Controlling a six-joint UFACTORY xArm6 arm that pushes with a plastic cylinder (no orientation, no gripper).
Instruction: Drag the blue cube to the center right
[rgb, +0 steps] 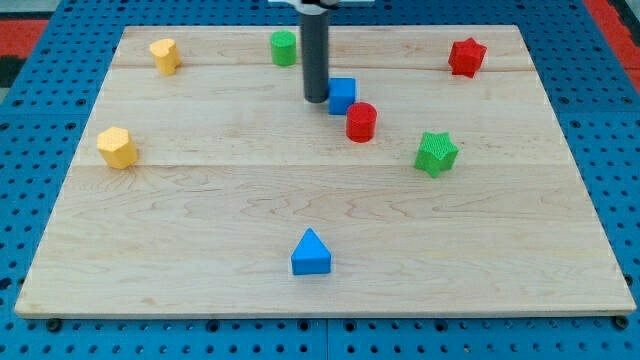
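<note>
Cube (343, 95) above prism (311, 253) (well apart).

lab bench | wooden board (200, 200) on blue pegboard (40, 60) | coloured test blocks

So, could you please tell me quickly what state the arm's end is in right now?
My tip: a plain dark rod with no jaws, holding nothing, moving at the left side of the small blue cube, apparently touching it.
</note>
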